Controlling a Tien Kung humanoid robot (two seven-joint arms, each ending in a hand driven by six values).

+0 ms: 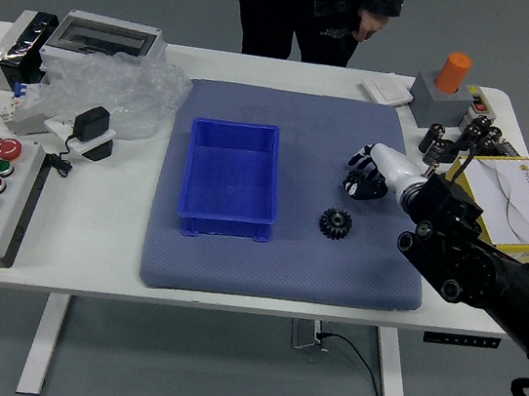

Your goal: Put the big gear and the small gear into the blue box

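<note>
Head view shows the right robot hand [365,173] over the mat [293,276], near a black gear [336,224]; its openness and hold cannot be told.

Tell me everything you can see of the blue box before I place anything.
The blue box is an open-topped, rectangular bin in one plain blue, plastic by its look. Low walls rise to a rim, and small tabs stick out at its near corners. It sits upright on the left part of the mat, its longer sides running away from the robot. Nothing shows inside it, and only the mat touches it.
</note>
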